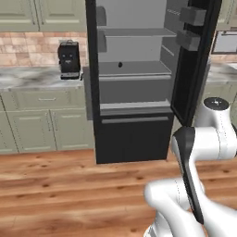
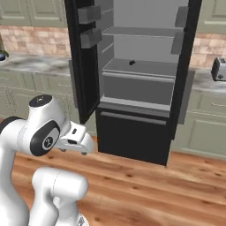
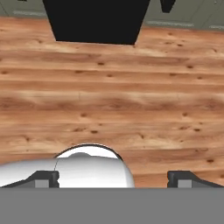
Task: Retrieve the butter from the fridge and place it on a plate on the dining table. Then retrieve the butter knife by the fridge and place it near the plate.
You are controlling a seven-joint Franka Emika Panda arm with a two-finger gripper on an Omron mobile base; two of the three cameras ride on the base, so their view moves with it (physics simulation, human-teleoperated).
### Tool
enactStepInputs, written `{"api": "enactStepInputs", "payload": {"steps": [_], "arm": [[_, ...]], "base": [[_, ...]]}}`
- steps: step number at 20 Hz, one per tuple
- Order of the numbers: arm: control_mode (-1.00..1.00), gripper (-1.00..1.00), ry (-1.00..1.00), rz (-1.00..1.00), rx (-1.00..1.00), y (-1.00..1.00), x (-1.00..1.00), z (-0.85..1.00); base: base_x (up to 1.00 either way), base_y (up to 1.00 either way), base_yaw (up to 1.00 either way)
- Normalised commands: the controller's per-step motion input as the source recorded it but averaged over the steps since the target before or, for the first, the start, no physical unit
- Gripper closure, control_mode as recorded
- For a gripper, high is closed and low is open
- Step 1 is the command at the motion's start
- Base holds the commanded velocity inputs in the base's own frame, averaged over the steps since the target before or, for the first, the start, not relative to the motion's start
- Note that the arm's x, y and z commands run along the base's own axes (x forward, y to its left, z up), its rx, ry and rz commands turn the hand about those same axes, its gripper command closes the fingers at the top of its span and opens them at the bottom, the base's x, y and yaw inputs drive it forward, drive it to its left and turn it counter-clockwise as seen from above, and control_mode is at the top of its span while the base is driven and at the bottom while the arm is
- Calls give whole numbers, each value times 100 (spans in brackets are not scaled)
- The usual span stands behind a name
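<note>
Fridge (image 1: 134, 83) standing open, robot facing it. Butter not making itself out; a tiny dark lump (image 1: 120, 65) sitting on the middle shelf. End effector (image 3: 113, 177) pointing floorward, fingers apart, empty. Next: reaching into the shelves.

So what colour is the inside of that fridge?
Pale grey inside the black fridge; clearest in the left base view.

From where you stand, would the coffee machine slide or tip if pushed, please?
The coffee machine looks taller than wide, so a high push might tip it. Its flat base rests on the counter, so a low push would probably slide it. It looks rigid and bulky, likely heavy.
</note>
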Motion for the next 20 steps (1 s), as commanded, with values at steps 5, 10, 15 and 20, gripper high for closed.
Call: {"api": "enactStepInputs", "payload": {"steps": [5, 10, 15, 20], "arm": [[100, -100, 0, 0, 0, 0, 0, 0], [100, -100, 0, 0, 0, 0, 0, 0], [100, -100, 0, 0, 0, 0, 0, 0], [100, -100, 0, 0, 0, 0, 0, 0]], "base": [[-3, 99, -10], [0, 100, -13], [0, 98, -20], [0, 84, -24]]}}
